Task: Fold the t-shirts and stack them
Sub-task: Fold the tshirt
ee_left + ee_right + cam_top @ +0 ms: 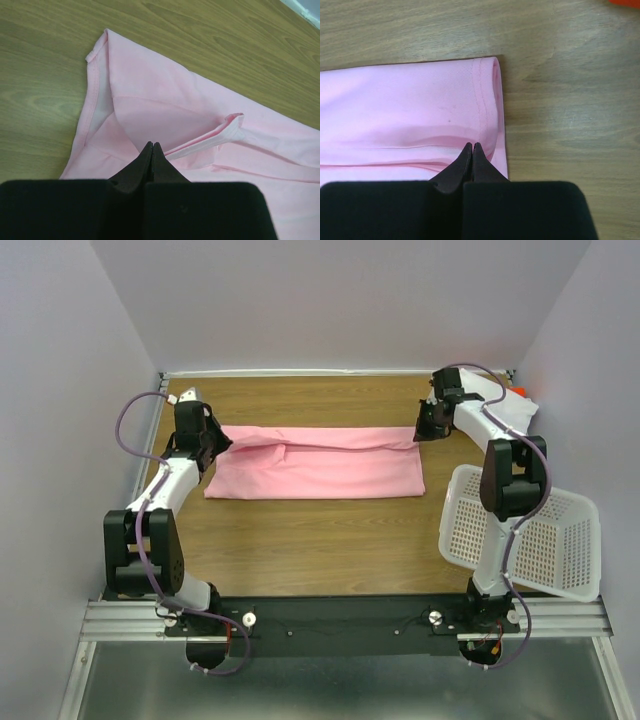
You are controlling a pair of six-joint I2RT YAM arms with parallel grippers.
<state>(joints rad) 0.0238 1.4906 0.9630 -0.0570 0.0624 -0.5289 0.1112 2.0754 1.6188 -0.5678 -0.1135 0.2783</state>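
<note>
Pink t-shirt (318, 465) cloth lies directly beneath both claws, folded into a long band across the middle of the bench (300, 540). The left claw (153, 150) is pinched fully together, its tips well above the collar end. The right claw (472, 150) is closed just as tight, its tips at the stitched hem (484, 100) of the opposite end. Whether either has a fold of cloth nipped between its tips I cannot tell.

The shirt looks thin, light and limp. It will likely sag and crease wherever it is unsupported, and slide easily on the smooth wood. The best hold is probably at the end corners, through all layers, with both ends lifted together so the band stays taut. The ribbed neckband (225, 129) offers a thicker bite.

Each arm reaches forward from its base with the elbow raised and the wrist pitched down. The right arm passes beside the white basket (540, 530). A scrap of orange-red cloth (519, 392) shows in the far right corner.
</note>
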